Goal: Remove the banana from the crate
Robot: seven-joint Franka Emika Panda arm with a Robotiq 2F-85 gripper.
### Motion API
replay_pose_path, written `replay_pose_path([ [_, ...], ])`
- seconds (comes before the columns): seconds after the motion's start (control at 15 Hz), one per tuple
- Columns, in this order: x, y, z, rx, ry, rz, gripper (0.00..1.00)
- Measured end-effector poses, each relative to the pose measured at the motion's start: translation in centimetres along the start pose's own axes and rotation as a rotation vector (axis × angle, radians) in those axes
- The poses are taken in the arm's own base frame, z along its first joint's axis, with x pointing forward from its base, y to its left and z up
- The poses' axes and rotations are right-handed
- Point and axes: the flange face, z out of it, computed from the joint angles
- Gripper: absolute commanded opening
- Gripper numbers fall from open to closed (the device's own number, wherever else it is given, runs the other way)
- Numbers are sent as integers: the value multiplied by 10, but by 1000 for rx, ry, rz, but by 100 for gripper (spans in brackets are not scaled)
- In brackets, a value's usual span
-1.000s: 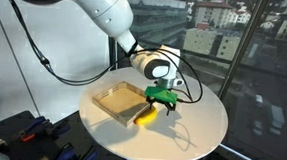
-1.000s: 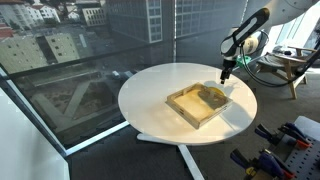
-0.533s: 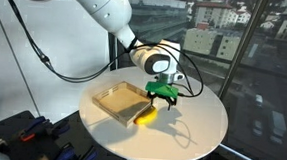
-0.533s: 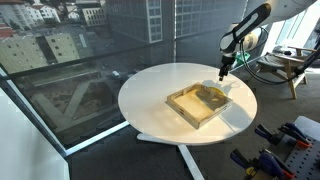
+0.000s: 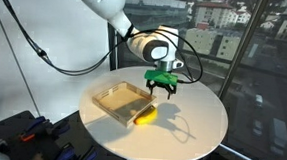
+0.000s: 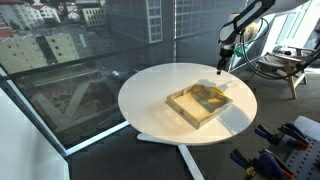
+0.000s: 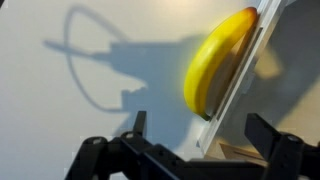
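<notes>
The fingers (image 7: 265,130) are seen apart and empty in the wrist view and the first exterior view, the banana (image 7: 213,62) lying against the crate (image 7: 250,70) wall; the whole crate is shown in both exterior views.

The tool (image 5: 163,89) hangs open, pointing downward.

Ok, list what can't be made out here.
- Crate: wrist view, mostly cut off by the right edge.
- Banana: in an exterior view, too small to tell if it touches the crate.
- Claw: in the second exterior view, too small to see its jaws.
</notes>
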Motion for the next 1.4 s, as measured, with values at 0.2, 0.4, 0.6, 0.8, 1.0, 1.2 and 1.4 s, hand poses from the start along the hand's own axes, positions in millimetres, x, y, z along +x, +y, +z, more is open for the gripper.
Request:
replay_pose_path([
  [0.2, 1, -13, -14, 7, -8, -1, 100],
  [0.4, 1, -27, -29, 15, -18, 10, 100],
  [0.6, -2, -40, -45, 20, -24, 34, 100],
  [0.8, -9, -50, -63, 24, -30, 67, 100],
  [1.0, -17, -61, -74, 27, -34, 107, 100],
  [1.2, -24, -75, -80, 39, -33, 151, 100],
  [1.4, -27, -89, -85, 50, -32, 188, 100],
])
